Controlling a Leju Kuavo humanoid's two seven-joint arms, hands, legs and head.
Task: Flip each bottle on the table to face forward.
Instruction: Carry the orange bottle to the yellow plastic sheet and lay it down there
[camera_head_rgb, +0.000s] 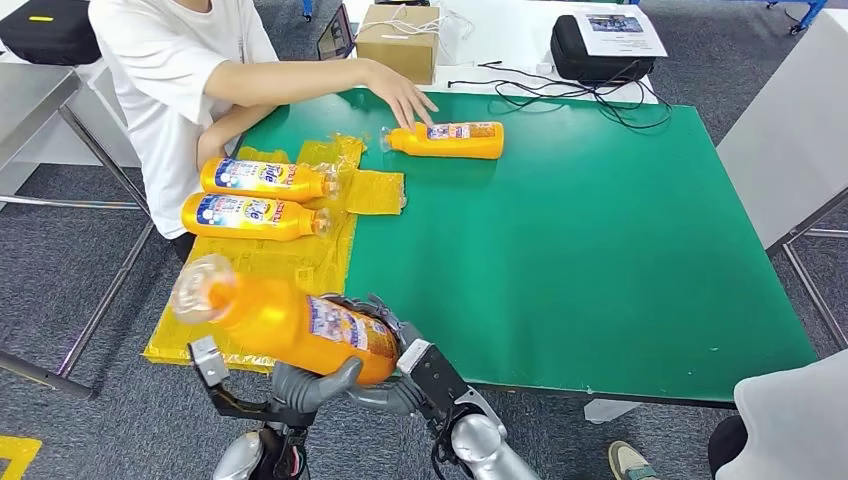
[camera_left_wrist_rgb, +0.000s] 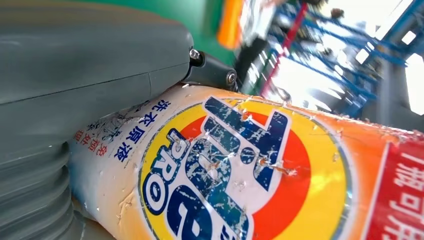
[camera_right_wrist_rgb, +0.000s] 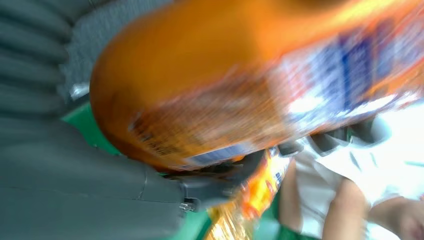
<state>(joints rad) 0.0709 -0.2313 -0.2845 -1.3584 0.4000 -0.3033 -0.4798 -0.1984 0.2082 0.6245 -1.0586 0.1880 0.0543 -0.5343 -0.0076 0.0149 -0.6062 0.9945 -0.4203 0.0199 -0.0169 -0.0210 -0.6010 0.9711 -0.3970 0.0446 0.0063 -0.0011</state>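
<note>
An orange detergent bottle (camera_head_rgb: 290, 322) hangs in the air over the table's near left corner, tilted, cap end toward the left. My left hand (camera_head_rgb: 315, 385) holds it from below and my right hand (camera_head_rgb: 400, 345) is open against its base end. In the left wrist view the bottle's front label (camera_left_wrist_rgb: 260, 175) lies against my left hand's thumb (camera_left_wrist_rgb: 85, 75). The right wrist view is blurred, with the bottle (camera_right_wrist_rgb: 225, 85) against my right hand (camera_right_wrist_rgb: 65, 185). Two more bottles (camera_head_rgb: 262, 178) (camera_head_rgb: 250, 214) lie on the yellow mat (camera_head_rgb: 300, 260), front labels up. Another bottle (camera_head_rgb: 450, 140) lies at the far side.
A person in white (camera_head_rgb: 170, 70) sits at the far left, one hand (camera_head_rgb: 405, 100) reaching to the far bottle's cap end. On the white table beyond the green table (camera_head_rgb: 600, 250) are a cardboard box (camera_head_rgb: 400, 40), a black bag (camera_head_rgb: 590, 50) and cables. Someone's shoe (camera_head_rgb: 630, 460) is at bottom right.
</note>
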